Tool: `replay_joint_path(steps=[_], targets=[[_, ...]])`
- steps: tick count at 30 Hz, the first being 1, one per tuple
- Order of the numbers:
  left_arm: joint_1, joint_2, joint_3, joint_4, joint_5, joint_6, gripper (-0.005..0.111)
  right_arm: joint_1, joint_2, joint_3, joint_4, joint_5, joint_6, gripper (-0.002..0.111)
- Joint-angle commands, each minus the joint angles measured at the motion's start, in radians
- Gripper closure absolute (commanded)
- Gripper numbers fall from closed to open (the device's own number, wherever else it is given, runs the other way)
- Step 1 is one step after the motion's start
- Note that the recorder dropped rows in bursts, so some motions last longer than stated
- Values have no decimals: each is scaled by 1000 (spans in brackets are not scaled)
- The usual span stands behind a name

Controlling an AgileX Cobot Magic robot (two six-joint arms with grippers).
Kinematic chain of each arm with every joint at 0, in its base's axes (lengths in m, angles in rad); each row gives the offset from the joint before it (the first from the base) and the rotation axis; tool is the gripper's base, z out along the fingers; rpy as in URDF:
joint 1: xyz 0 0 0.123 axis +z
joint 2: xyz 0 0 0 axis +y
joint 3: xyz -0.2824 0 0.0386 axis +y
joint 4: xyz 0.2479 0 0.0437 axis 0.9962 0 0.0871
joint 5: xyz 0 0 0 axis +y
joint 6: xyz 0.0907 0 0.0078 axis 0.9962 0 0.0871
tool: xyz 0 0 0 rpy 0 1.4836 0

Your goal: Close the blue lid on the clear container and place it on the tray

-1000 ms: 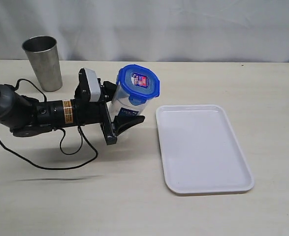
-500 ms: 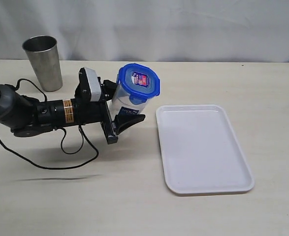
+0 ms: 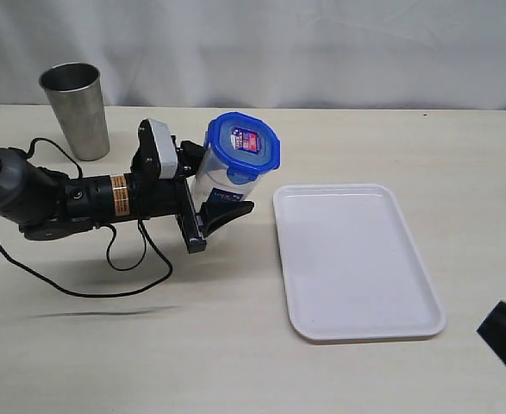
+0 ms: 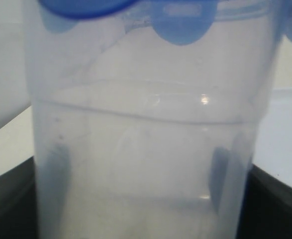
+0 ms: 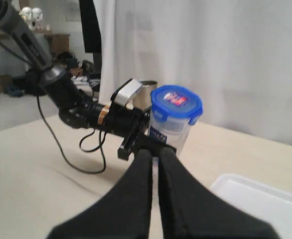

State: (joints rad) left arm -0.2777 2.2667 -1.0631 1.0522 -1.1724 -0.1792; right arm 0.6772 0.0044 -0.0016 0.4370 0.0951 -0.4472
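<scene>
Two grippers are shown. The left gripper (image 3: 221,183) is clamped on the clear container (image 3: 222,177), with one black finger pressed to each side of its lower wall. In the left wrist view the pads (image 4: 59,167) are seen dark through the plastic. The container is held in the air above the table (image 3: 235,345), not over the tray (image 3: 356,259), which is laid just beside it at four o'clock with a narrow strip of tabletop left between them. The blue lid (image 3: 243,144) is seated on the container's mouth, its red-and-white label turned up and its flaps hung over the rim. A steel cup (image 3: 75,109) is stood well apart at ten o'clock of the container. A black cable (image 3: 106,280) is looped on the table beneath the left arm. The right gripper (image 5: 155,154) is held with its fingers pressed together and nothing between them; in the exterior view only a dark part of it is seen at the five o'clock corner
</scene>
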Motion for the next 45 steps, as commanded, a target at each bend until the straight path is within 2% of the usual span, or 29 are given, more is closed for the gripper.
replay_joint_path(steps=[1, 22, 24, 28, 30, 35, 38, 45], targets=[[-2, -10, 2, -18, -25, -2, 107, -6, -4, 2, 0, 66, 4, 104], [-2, -10, 2, -18, -29, -2, 107, -6, -4, 2, -11, 68, 15, 104], [-2, -10, 2, -18, -32, -2, 107, -6, -4, 2, -109, 66, 15, 104], [-2, -10, 2, -18, -34, -2, 107, -6, -4, 2, -490, 66, 15, 104], [-2, -10, 2, -18, -34, -2, 107, -6, -4, 2, -594, 66, 15, 104], [-2, -10, 2, -18, -34, -4, 107, -14, -4, 2, -599, 66, 23, 104], [-2, -10, 2, -18, -34, -4, 107, -92, -4, 2, -599, 66, 25, 104], [-2, -10, 2, -18, -34, -4, 107, -446, -4, 2, -599, 66, 25, 104]])
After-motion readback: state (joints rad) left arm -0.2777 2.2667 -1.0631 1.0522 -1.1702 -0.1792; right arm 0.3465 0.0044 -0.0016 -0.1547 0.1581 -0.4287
